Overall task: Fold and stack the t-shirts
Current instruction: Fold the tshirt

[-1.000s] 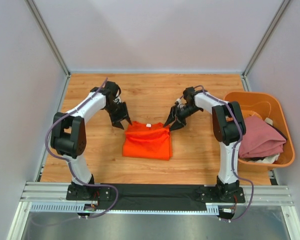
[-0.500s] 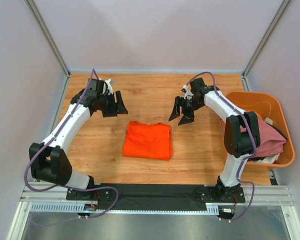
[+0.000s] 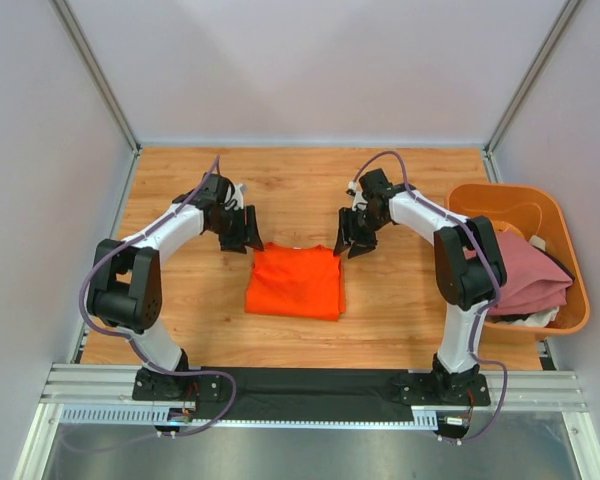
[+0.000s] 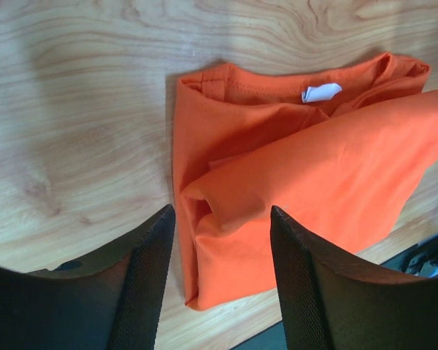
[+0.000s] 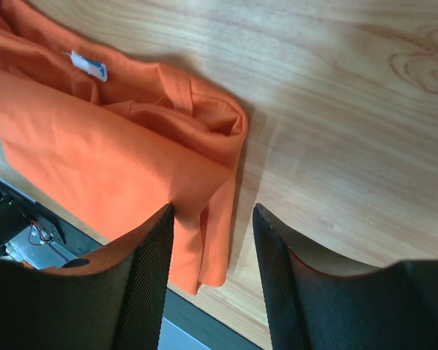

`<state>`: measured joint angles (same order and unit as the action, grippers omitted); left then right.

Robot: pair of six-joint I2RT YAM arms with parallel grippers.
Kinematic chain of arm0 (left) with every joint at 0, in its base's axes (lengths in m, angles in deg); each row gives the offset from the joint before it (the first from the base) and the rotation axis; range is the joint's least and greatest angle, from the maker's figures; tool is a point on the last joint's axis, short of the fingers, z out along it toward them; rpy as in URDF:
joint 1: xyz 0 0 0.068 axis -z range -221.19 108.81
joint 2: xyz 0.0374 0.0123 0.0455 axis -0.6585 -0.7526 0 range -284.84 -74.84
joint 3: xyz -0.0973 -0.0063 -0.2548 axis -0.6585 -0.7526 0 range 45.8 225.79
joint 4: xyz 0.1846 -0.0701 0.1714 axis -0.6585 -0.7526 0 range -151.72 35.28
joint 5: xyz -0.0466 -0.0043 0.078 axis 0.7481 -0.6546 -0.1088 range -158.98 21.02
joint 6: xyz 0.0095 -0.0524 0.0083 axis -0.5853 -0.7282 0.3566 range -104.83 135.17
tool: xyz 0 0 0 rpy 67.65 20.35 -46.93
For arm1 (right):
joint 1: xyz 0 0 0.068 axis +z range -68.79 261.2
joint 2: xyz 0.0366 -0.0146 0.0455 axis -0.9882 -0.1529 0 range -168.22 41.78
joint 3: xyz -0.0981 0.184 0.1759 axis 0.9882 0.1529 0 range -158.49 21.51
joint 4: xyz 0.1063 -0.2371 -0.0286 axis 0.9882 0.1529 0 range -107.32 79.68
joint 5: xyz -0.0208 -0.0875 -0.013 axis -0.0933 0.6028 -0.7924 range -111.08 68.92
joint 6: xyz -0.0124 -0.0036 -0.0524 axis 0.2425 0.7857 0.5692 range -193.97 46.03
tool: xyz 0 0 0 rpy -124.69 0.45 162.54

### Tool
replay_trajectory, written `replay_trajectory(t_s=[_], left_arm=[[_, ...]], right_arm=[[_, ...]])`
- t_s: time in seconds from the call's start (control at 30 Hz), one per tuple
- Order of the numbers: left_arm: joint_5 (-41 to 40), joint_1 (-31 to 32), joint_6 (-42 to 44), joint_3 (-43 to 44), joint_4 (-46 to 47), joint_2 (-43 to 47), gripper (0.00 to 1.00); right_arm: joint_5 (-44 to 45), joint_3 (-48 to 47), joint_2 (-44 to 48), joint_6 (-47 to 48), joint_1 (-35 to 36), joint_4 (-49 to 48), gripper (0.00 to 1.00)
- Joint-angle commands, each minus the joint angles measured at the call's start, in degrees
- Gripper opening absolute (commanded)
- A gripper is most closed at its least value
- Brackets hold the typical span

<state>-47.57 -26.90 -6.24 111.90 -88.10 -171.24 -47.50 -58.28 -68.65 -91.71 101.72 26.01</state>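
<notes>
A bright orange t-shirt (image 3: 294,284) lies folded into a rough rectangle on the wooden table, its white neck label (image 4: 321,92) at the far edge. My left gripper (image 3: 246,238) hangs open over its far left corner (image 4: 223,215), with a cloth fold showing below between the black fingers (image 4: 150,281). At the far right corner my right gripper (image 3: 351,242) is open too (image 5: 213,211), the shirt's folded edge (image 5: 219,240) lying under the gap. A dusty pink t-shirt (image 3: 525,275) is heaped in the tub.
A rigid orange plastic tub (image 3: 500,196) stands at the right edge of the table, with other cloth under the pink one. White enclosure walls close off the back and sides. A black strip (image 3: 310,380) runs along the near edge between the arm bases.
Half a second ago both grippers were drawn back, clear of the shirt. They have swung back in over its far corners, the right jaws a little wider. The shirt has not moved.
</notes>
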Motion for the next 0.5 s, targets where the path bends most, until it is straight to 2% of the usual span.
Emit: replay_trajectory(t_s=[0.0,0.13,0.2,0.23,0.3,0.33,0.43,0.47], left_arm=[[1.97,0.74,1.20,3.15,2.54,-1.24,0.61],[1.97,1.01,0.40,3.24,2.89,-2.39,0.54],[1.97,1.01,0.14,3.68,3.33,-3.00,0.46],[2.06,1.01,0.05,3.94,3.15,-3.27,0.42],[2.06,1.18,0.23,4.99,2.63,-3.71,0.28],[1.80,1.19,0.31,5.17,2.28,-3.71,0.14],[0.30,1.27,0.49,5.96,0.08,-3.27,0.00],[0.21,1.19,0.49,5.70,-0.53,-2.48,0.00]], right_arm=[[0.23,-3.18,-2.06,-0.81,0.14,-2.46,0.49],[-0.83,-3.53,-2.42,-1.16,0.49,-3.07,0.49],[-0.74,-3.44,-2.51,-1.51,0.49,-3.25,0.46],[-0.92,-3.44,-2.59,-1.69,0.58,-3.43,0.42],[-0.92,-3.36,-2.33,-1.77,0.49,-3.87,0.35],[-1.53,-3.27,-2.24,-1.77,0.49,-4.39,0.27],[-2.41,-3.53,-2.07,-1.86,0.49,-4.57,0.14],[-3.46,-3.27,-1.81,-1.86,0.49,-4.75,0.00]])
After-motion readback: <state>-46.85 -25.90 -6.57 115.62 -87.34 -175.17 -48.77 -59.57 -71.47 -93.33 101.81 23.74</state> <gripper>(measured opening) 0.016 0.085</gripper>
